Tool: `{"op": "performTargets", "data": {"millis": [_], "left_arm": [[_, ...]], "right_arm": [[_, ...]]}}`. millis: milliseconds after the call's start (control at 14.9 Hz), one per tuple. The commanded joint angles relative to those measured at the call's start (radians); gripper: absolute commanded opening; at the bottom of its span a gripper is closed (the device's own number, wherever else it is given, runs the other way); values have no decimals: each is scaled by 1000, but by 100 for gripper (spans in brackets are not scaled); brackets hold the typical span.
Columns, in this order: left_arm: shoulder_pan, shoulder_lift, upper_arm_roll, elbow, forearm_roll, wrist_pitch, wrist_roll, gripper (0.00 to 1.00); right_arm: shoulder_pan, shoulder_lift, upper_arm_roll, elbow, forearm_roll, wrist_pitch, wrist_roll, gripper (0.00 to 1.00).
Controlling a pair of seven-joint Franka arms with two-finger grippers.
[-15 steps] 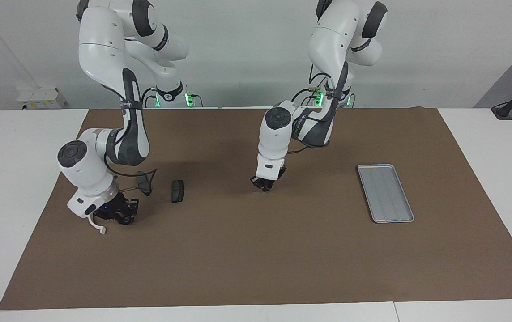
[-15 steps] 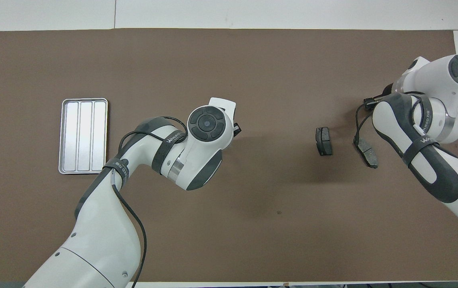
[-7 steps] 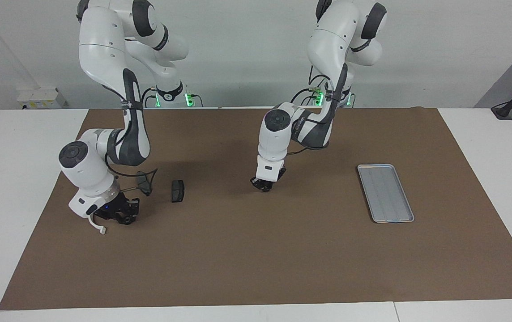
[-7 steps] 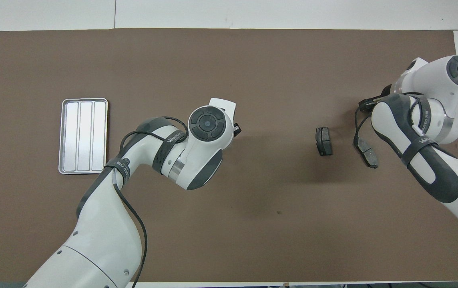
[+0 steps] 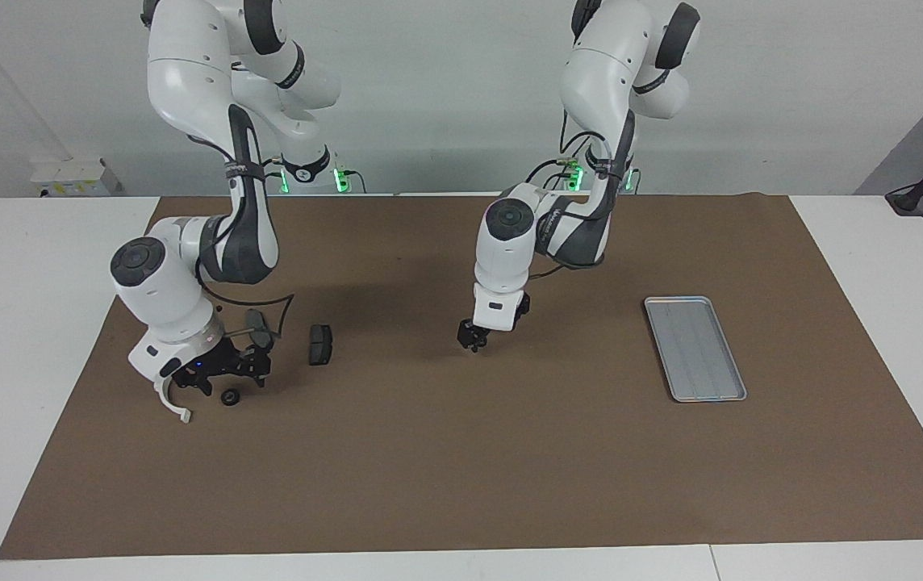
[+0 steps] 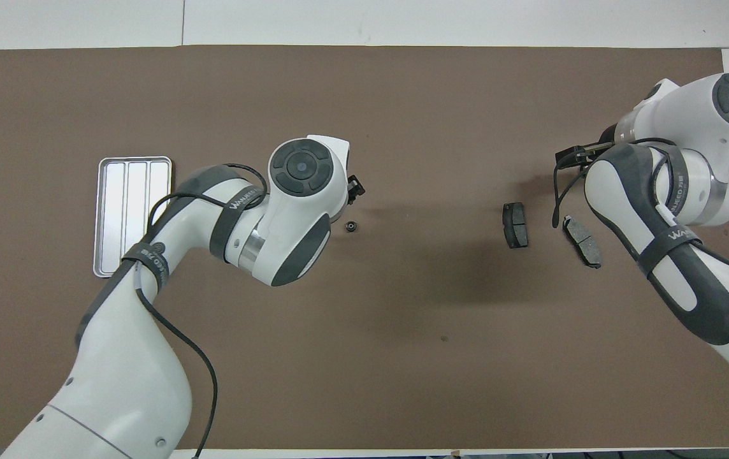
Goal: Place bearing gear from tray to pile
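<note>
The silver tray (image 5: 695,349) lies bare toward the left arm's end of the mat; it also shows in the overhead view (image 6: 134,215). A small black bearing gear (image 6: 351,226) lies on the mat mid-table, just under my left gripper (image 5: 474,337), which hovers open above it. My right gripper (image 5: 223,373) hangs open low over the pile. There a second small black gear (image 5: 229,397) lies beside the white curved bracket (image 5: 173,407). Two dark brake pads (image 5: 320,344) (image 5: 258,329) lie close by.
The brown mat (image 5: 461,468) covers the table. The brake pads (image 6: 515,224) (image 6: 582,241) also show in the overhead view. The right arm's elbow hides the bracket and second gear there.
My left gripper has risen and shifted a little toward the tray, leaving a bearing gear on the mat. My right gripper has lifted, uncovering a small black gear by the bracket.
</note>
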Motion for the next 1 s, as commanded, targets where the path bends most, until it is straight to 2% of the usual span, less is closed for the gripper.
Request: {"op": "performTargets", "data": {"millis": [0,134,335,469,603,737,937], "left_arm": [[86,-149,-4,-26,2,-143,91,100],[148,-217,-2,-26,2,-241,194,100],[256,-295,-1,-12,-6,-353,363,100],[329,-366,1,-17,-9,-405,486,100],[409,-423,1,-17,-9,-485,596,100],[442,-473,2,-17,-9,-571,690,100],[471,-512,8,-17,-9,-661,736,100]], "right_arm": [[73,-43,-1,18,-4,-71,146,99],[144,-51,-4,55,-25,-132,280,99],[256,-44,2,162,-164,-244,444,98],[348,-42,2,192,-175,-305,547,98],[408,-42,4,195,-169,-310,633,98],[399,-42,4,210,-177,-318,629,98],[342,-16,2,313,-165,-371,547,98]]}}
